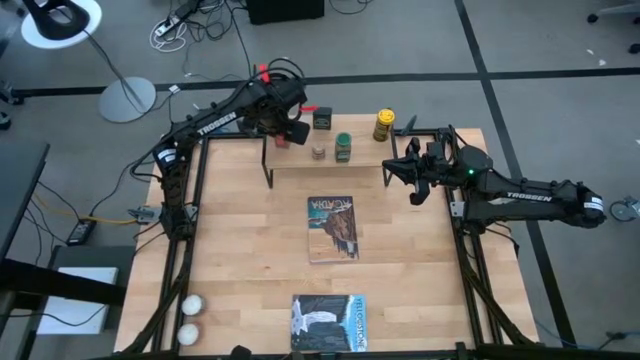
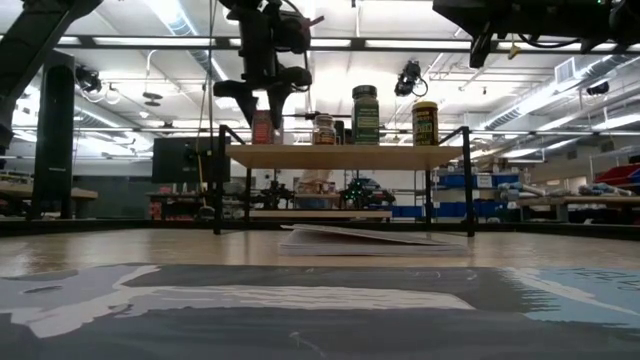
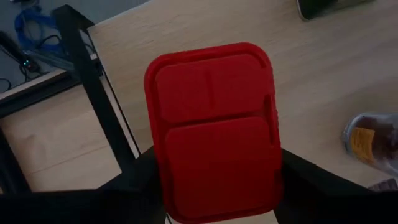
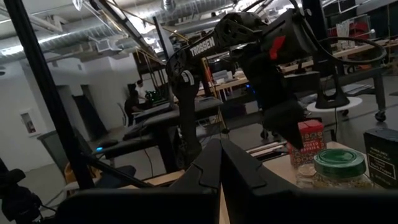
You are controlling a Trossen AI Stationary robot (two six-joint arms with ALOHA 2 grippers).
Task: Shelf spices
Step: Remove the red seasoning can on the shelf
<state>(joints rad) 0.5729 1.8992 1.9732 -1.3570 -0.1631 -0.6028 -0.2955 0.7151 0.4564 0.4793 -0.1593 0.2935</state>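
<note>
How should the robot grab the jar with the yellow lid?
Probably from straight above, fingers closing on the round sides just under the lid. The yellow-lidded jar stands upright at the right end of the shelf, apart from the green jar, so there is room on both sides. The right gripper is nearest; the left gripper is busy at the red tin.

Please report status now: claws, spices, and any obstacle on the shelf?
Left claw around red tin at the shelf's left end. Right claw shut, empty, beside the shelf's right end. Other four spices on shelf. No obstacle seen.
</note>
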